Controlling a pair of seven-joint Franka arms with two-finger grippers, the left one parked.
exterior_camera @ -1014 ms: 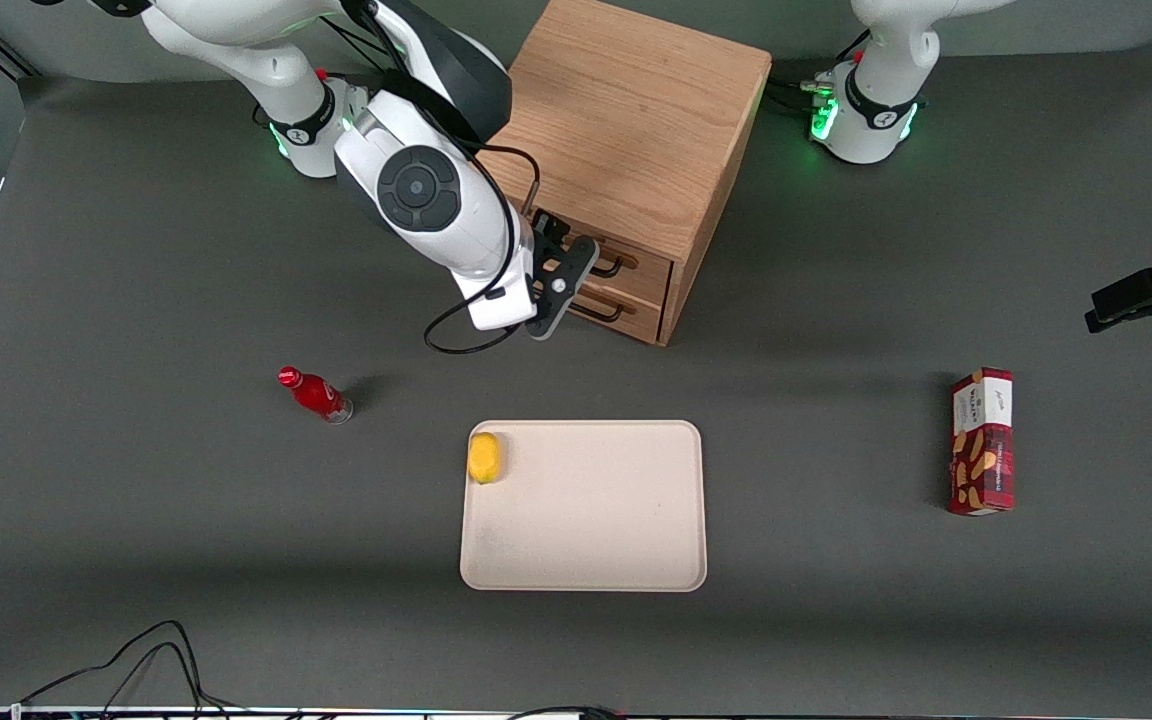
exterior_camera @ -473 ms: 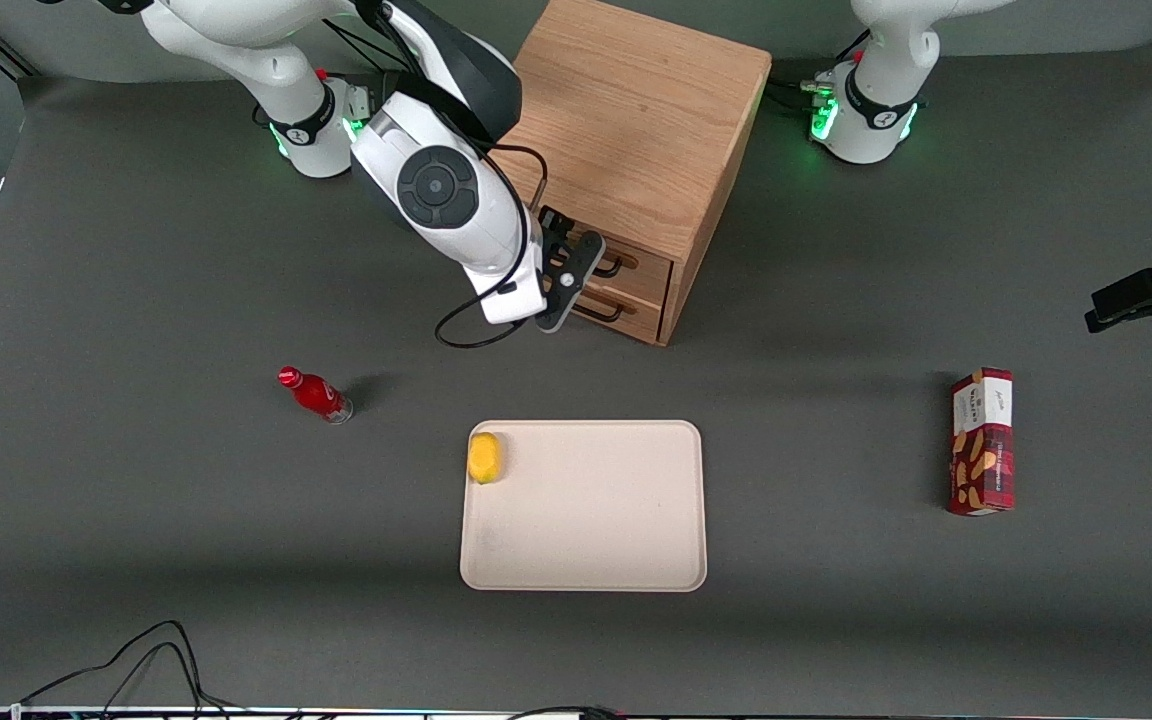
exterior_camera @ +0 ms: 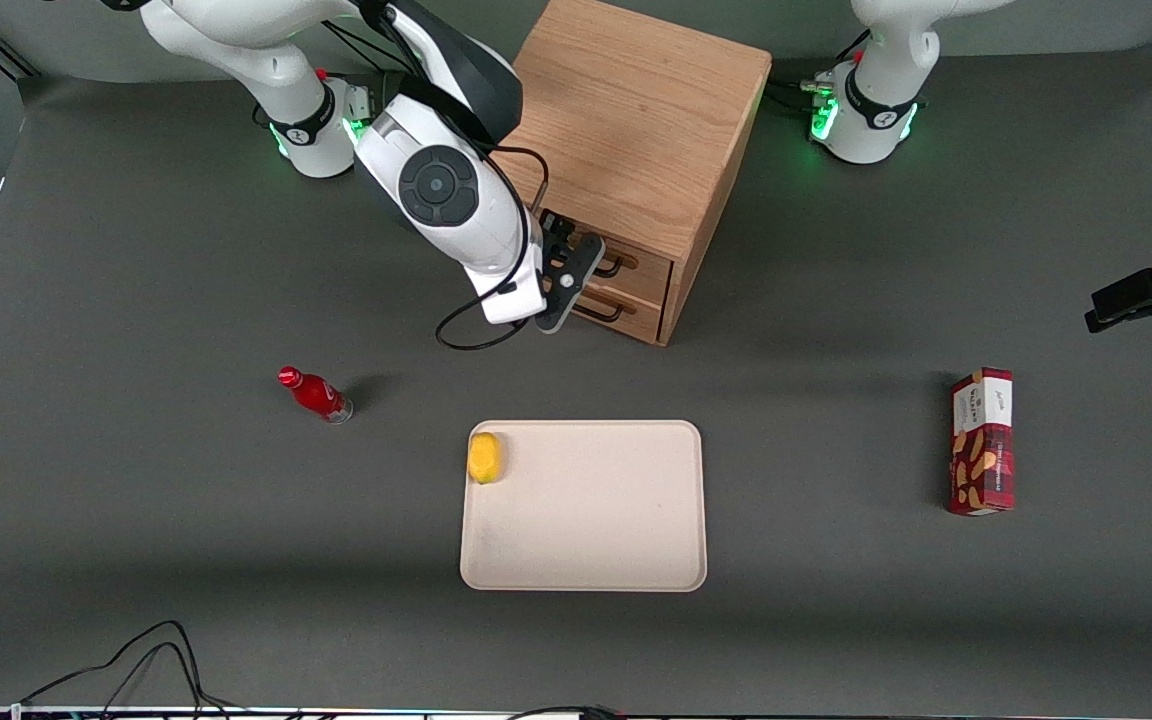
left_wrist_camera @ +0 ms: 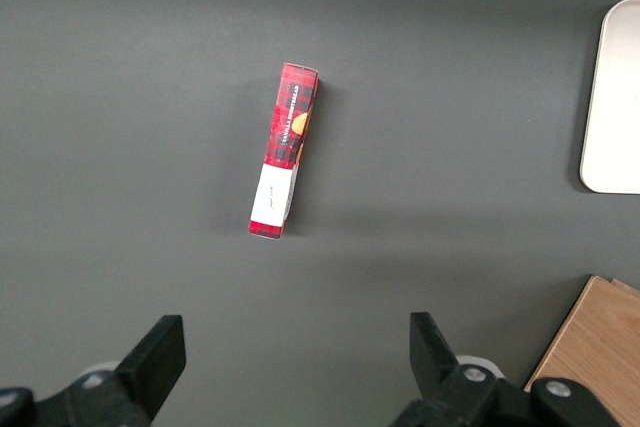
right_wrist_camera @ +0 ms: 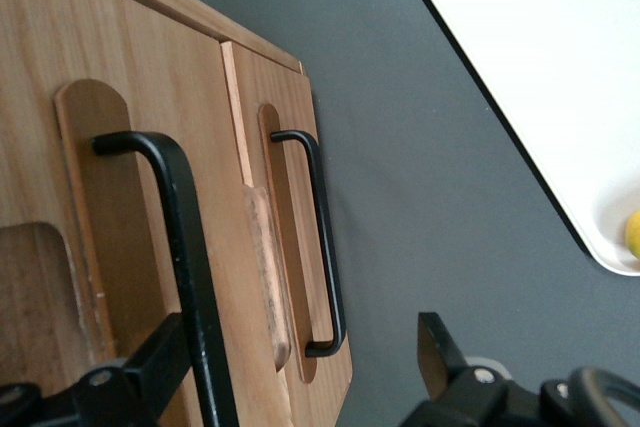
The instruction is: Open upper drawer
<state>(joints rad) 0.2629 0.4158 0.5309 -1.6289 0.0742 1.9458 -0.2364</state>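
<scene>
End effector (exterior_camera: 576,268) spread wide around upper drawer (exterior_camera: 636,262) handle (right_wrist_camera: 190,277); drawer shut.

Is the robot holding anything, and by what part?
Nothing yet. The open gripper sits at the upper drawer's black handle, fingers either side, not shut on it.

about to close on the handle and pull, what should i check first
1. hand open: ok, fingers apart.
2. upper drawer's handle between the fingers: ok, though close to one finger.
3. fingers deep enough to grip it: cannot tell.
4. lower drawer's handle out of the grip: cannot tell.
5. room in front of the cabinet: ok, tray lies apart, nearer the front camera.
</scene>
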